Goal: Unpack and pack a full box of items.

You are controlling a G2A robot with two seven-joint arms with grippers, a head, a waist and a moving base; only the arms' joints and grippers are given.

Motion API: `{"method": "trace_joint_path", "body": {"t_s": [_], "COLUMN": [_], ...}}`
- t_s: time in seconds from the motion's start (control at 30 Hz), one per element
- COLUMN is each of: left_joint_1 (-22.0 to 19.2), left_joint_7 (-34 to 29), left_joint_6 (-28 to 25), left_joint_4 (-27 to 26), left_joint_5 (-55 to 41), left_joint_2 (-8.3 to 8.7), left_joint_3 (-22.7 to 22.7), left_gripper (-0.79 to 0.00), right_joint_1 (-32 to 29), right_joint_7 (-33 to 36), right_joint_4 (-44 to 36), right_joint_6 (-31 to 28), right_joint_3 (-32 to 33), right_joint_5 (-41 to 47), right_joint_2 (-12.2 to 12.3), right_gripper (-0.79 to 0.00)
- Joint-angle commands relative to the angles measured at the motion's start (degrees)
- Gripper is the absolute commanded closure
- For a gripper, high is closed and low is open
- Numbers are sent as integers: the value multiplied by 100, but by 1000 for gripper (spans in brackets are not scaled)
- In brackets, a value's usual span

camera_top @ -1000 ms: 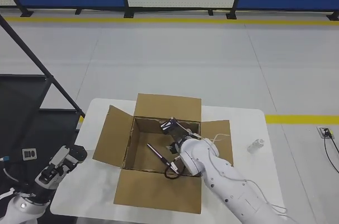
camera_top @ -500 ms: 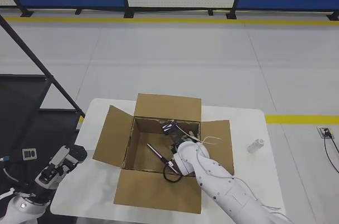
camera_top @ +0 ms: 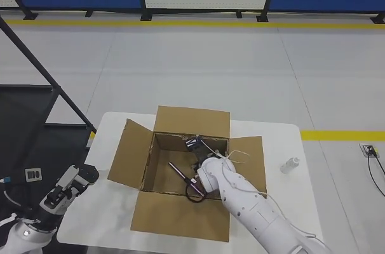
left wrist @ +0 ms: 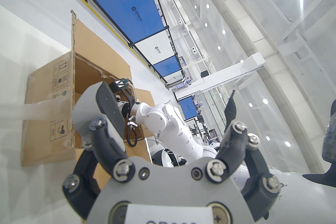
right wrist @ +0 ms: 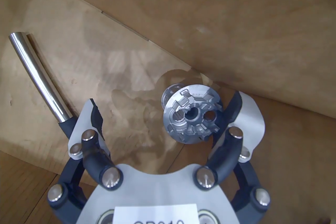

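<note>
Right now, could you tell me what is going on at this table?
The right gripper is down inside the open cardboard box, its fingers open over a round metal part on the box floor, not gripping it. A metal rod lies beside them. The left gripper hangs open and empty by the table edge, away from the box.

Right arm (camera_top: 243, 203): white, enters top view from lower right, runs up-left to centre of frame. Wrist (camera_top: 204, 170) bent downward at centre. Right gripper (right wrist: 166, 107): wide open, fingers (right wrist: 96, 117) spread to left and right of frame, tips pointing away from camera. Left arm (camera_top: 59, 197): lower left corner of top view, forearm angled up-right. Left gripper (left wrist: 168, 101): open, dark pads (left wrist: 106, 100) well apart, aimed upward. Right arm also mid-frame in left wrist view, elbow bent.
</note>
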Motion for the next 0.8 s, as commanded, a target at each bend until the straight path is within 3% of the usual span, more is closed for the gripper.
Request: {"method": "trace_joint_path", "body": {"t_s": [0.0,0.4,0.63,0.77], "left_joint_1": [0,0,0,0], "left_joint_7": [0,0,0,0], "left_joint_6": [0,0,0,0], "left_joint_4": [0,0,0,0], "left_joint_5": [0,0,0,0], "left_joint_2": [0,0,0,0], "left_joint_3": [0,0,0,0], "left_gripper": [-785,-785,-785,-785], "right_joint_1": [18,-6,-51,-50], "right_joint_7": [-26,342,480,606], "right_joint_4": [35,-217,-275,-253], "right_joint_6": [-147,-1164,-1134,-1482], "right_joint_3": [32,396,391,462], "right_joint_5": [144,829,560,873], "right_joint_2": [-32,-44,-34,-60], "right_gripper": [-785,-785,-785,-785]}}
